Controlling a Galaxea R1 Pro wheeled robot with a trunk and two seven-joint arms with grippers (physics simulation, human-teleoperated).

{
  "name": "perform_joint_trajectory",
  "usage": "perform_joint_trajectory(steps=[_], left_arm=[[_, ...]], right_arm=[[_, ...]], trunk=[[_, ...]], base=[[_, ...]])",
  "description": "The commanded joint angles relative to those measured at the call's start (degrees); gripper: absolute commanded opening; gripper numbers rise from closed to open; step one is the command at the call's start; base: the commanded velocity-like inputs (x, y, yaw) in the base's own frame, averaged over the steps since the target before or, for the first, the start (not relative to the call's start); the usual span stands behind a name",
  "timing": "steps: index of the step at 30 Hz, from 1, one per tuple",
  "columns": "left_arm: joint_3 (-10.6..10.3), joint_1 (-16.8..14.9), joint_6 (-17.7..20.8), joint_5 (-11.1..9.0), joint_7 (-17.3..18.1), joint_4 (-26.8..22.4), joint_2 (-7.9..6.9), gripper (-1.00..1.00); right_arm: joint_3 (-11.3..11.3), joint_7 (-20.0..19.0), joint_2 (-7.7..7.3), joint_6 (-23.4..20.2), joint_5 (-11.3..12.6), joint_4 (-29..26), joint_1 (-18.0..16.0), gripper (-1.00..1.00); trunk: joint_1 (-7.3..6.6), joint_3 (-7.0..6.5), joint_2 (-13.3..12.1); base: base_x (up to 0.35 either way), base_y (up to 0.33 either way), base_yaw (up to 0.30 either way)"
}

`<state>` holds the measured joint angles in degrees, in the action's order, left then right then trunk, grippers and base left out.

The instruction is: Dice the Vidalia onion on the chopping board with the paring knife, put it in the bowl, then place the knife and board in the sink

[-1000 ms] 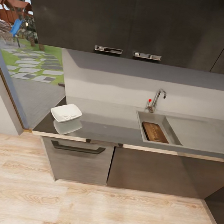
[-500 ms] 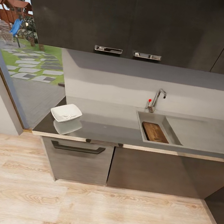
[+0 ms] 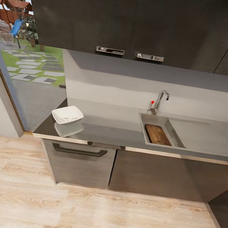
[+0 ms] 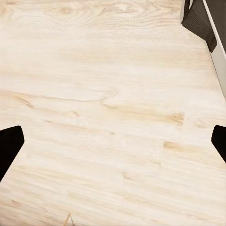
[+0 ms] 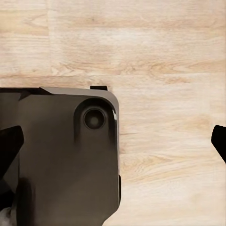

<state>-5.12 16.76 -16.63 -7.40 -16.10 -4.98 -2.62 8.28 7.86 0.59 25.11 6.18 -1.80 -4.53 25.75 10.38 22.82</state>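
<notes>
In the head view the white square bowl (image 3: 67, 114) sits at the left end of the glossy dark countertop (image 3: 108, 126), above its pale mirror image. The grey sink (image 3: 144, 120) lies to the right, under a chrome tap (image 3: 161, 99) with a red knob. A brown wooden chopping board (image 3: 157, 134) lies flat inside the basin. The paring knife and the onion are hidden or out of view. My left gripper (image 4: 113, 146) hangs open over the wooden floor. My right gripper (image 5: 113, 143) is open too, with nothing between its fingers.
The flat drainboard (image 3: 203, 136) stretches right of the basin. Grey drawers with a dark bar handle (image 3: 79, 150) stand under the counter, dark wall cabinets (image 3: 137, 21) above it. A window (image 3: 26, 62) is at the left. A dark part of my base (image 5: 61, 155) sits over pale floor (image 3: 93, 214).
</notes>
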Motion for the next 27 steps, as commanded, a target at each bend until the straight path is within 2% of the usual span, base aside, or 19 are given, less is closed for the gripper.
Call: perform_joint_trajectory(steps=[1, 27], left_arm=[[-0.51, 0.03, -0.07, -0.60, -0.16, -0.12, -0.01, 1.00], [-0.51, 0.03, -0.07, -0.60, -0.16, -0.12, -0.01, 1.00]], right_arm=[[0.51, 0.14, 0.02, 0.20, 0.59, 0.05, -0.04, 1.00], [0.51, 0.14, 0.03, 0.20, 0.59, 0.05, -0.04, 1.00]], trunk=[[0.03, 0.10, 0.10], [0.03, 0.10, 0.10]], base=[[0.000, 0.000, 0.000], [0.000, 0.000, 0.000]])
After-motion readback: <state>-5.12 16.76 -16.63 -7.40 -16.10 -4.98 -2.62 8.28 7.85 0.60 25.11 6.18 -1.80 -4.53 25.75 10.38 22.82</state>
